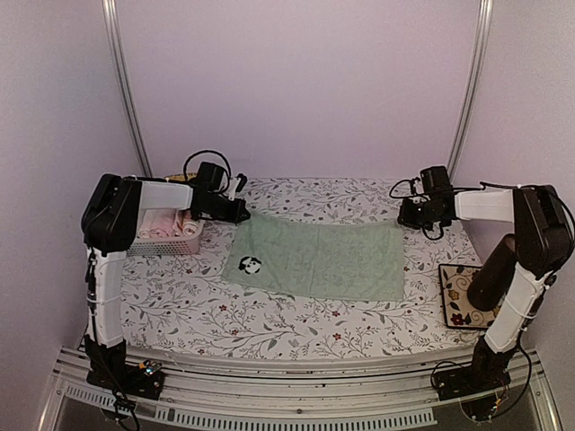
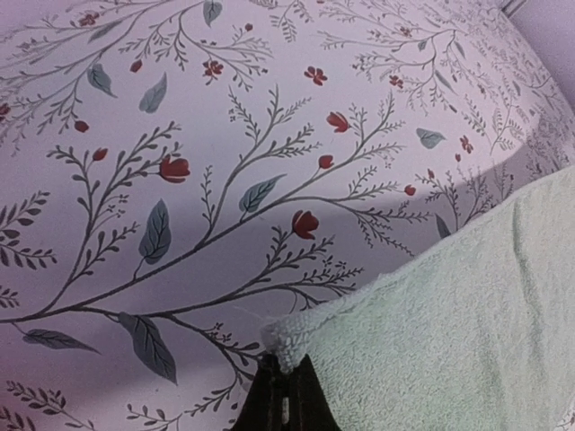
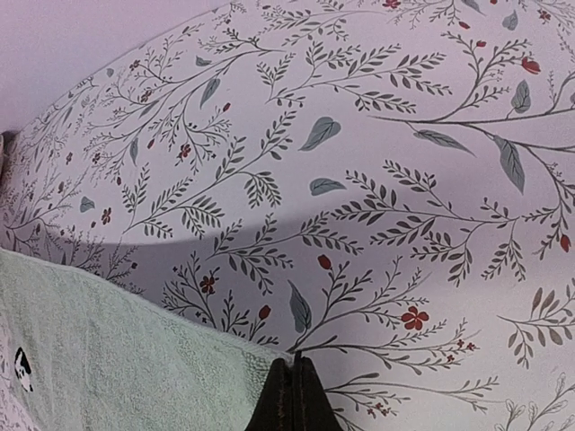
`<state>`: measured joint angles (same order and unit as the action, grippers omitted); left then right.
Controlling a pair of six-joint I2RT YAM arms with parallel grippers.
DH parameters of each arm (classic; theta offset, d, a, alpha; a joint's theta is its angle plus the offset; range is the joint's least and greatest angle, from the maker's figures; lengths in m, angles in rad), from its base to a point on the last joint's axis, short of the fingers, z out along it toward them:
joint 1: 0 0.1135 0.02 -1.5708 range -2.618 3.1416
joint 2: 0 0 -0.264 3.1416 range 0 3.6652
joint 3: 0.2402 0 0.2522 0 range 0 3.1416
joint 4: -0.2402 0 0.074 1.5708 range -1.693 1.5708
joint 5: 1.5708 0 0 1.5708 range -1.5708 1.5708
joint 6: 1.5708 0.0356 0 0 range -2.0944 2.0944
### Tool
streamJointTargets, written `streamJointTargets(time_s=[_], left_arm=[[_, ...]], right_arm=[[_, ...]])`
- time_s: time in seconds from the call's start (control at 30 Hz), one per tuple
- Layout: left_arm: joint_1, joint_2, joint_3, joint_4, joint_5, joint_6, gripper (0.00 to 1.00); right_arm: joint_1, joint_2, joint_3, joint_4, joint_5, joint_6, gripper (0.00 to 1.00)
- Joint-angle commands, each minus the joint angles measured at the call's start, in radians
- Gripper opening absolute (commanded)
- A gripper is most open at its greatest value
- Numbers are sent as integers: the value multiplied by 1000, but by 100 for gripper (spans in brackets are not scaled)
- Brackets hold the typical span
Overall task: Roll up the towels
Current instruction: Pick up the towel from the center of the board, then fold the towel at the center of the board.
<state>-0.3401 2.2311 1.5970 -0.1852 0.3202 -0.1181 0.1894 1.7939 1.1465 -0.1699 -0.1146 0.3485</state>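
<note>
A pale mint green towel [image 1: 323, 260] lies spread flat on the flowered table cover, with a small dark-and-white mark [image 1: 250, 265] near its front left corner. My left gripper [image 1: 241, 214] is shut on the towel's far left corner, and the left wrist view shows the fluffy corner [image 2: 286, 346] pinched at the tips of the gripper [image 2: 286, 366]. My right gripper [image 1: 402, 218] is shut at the far right corner. In the right wrist view the towel [image 3: 108, 359] edge runs into the closed tips of that gripper [image 3: 295, 361]. An orange-salmon towel is not clearly visible.
A white lattice basket [image 1: 162, 244] holding pale pink rolled cloths [image 1: 166, 223] stands at the left, just beside the left arm. A patterned square mat [image 1: 463, 294] lies at the right front edge, partly under the right arm. The backdrop wall rises behind the table.
</note>
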Motion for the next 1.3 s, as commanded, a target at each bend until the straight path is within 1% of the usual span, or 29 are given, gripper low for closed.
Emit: streamJointTargets(time_s=[0.0,0.23,0.37,0.5,0.67,0.83,0.97,1.03,1.17,1.27], left_arm=[[25,-116,-81,103,-11,8,0],[31,-250,-266,197,27,38,0],[31,-274,-309,179,62,52,0],[27,-322,-395,246,101,53,0],[14,-359,-441,242,57,93,0],[-23,-391,-502,248,-25,117,0],[-39,-404,-545,302,-69,145,0],[-48,-408,-550,314,-42,179,0],[-90,-435,-579,335,-106,233,0],[-110,-468,-632,398,-131,258,0]], right_arm=[[-11,-98,-31,1,-20,-14,1],[-10,-254,-206,-25,-93,-7,1],[-1,-325,-291,-41,-115,1,1],[19,-387,-354,-57,-107,8,1],[40,-434,-400,-77,-108,20,1],[57,-452,-418,-111,-98,32,1],[59,-474,-435,-145,-69,38,1],[59,-482,-440,-160,-67,40,1],[66,-495,-464,-177,-74,49,2],[75,-515,-493,-184,-79,55,1]])
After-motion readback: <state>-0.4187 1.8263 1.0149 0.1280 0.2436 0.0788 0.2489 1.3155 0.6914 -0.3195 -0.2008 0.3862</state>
